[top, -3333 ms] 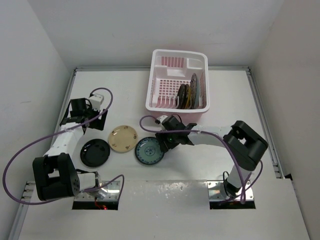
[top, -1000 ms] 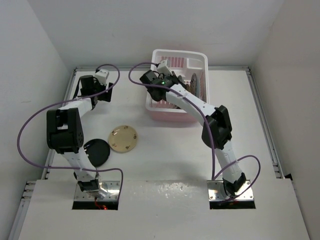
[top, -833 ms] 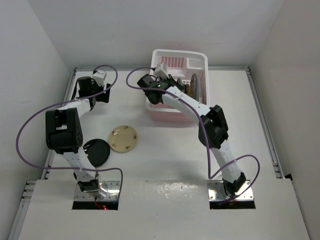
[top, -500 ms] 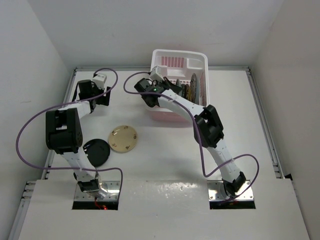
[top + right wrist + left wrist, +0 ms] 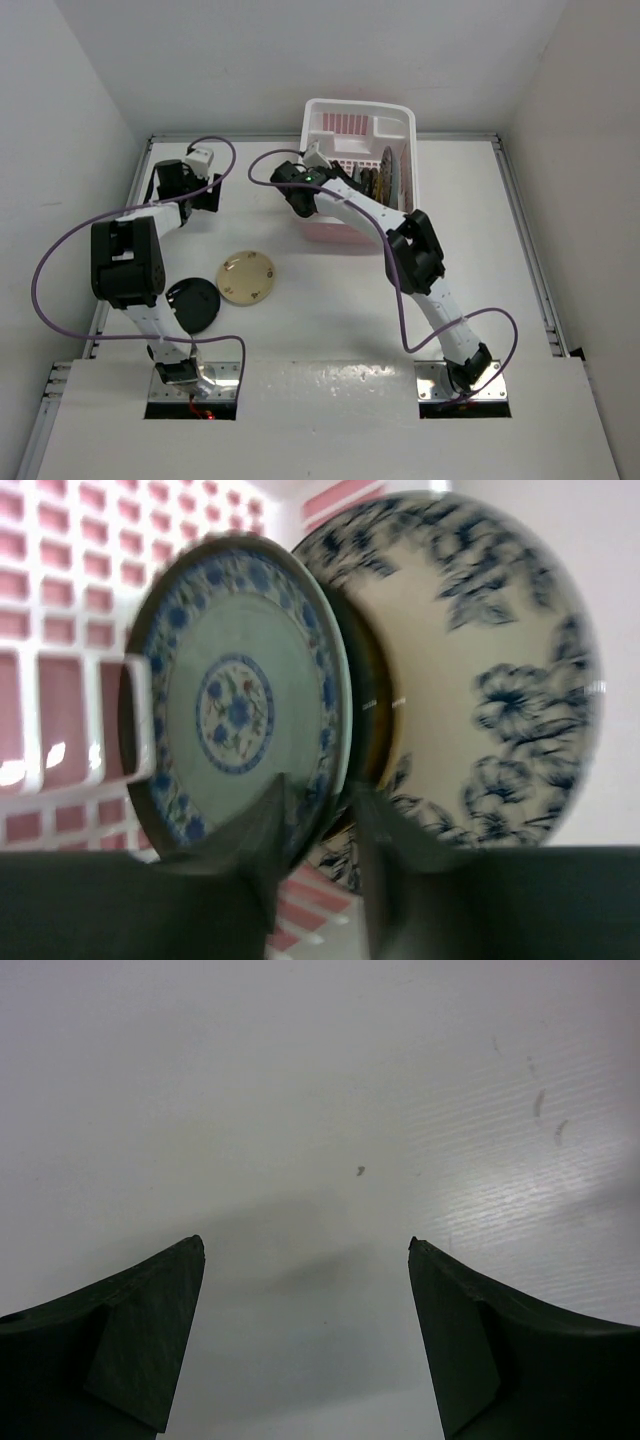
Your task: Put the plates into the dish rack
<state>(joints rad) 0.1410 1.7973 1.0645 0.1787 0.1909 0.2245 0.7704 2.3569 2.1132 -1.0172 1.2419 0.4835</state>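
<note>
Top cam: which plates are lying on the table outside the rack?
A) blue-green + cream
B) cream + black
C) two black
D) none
B: the cream plate and a black plate lie flat outside the dish rack, while the right wrist view shows the blue-green plate standing on edge inside it.

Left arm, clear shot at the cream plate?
Probably yes: left gripper is open over bare table, and the cream plate lies flat in the open, apart from the black plate.
</note>
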